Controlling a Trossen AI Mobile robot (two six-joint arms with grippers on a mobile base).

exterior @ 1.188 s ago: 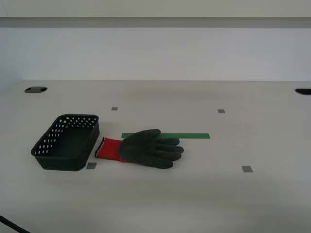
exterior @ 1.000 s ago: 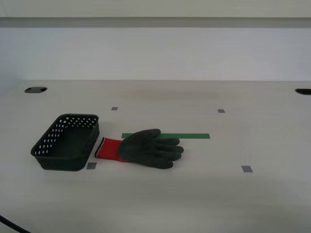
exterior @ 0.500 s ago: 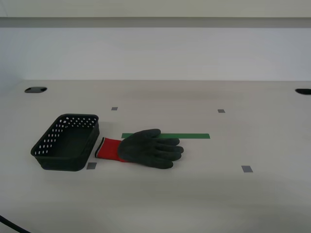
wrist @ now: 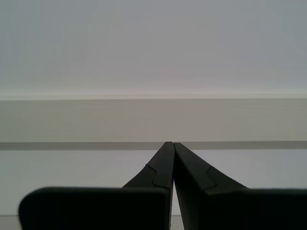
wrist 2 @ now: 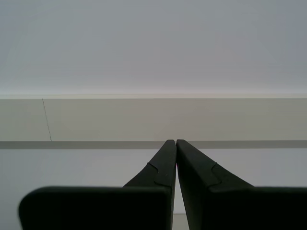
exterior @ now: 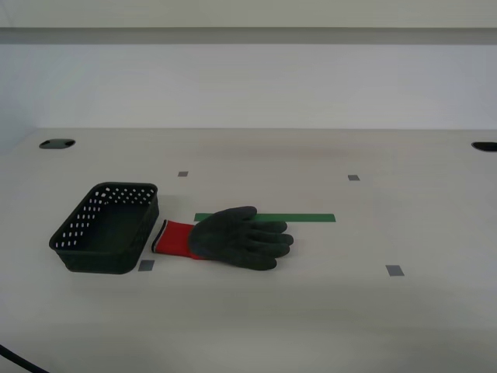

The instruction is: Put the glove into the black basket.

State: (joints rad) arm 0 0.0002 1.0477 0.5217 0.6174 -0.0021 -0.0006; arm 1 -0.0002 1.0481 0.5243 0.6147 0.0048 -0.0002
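The glove [exterior: 233, 238] lies flat on the pale table, its red cuff toward the exterior view's left and its dark fingers toward the right. The black basket [exterior: 107, 228] stands just to the left of the cuff, empty, with holes in its sloped sides. Neither gripper shows in the exterior view. My first gripper [wrist: 172, 143] is shut with nothing in it and faces a plain wall. My second gripper [wrist 2: 175, 141] is also shut with nothing in it and faces the same wall.
A green tape strip [exterior: 303, 217] lies behind the glove. Small grey tape squares [exterior: 394, 270] mark the table. Two dark cable holes [exterior: 57, 144] sit at the far corners. A black cable [exterior: 15, 359] crosses the near left corner.
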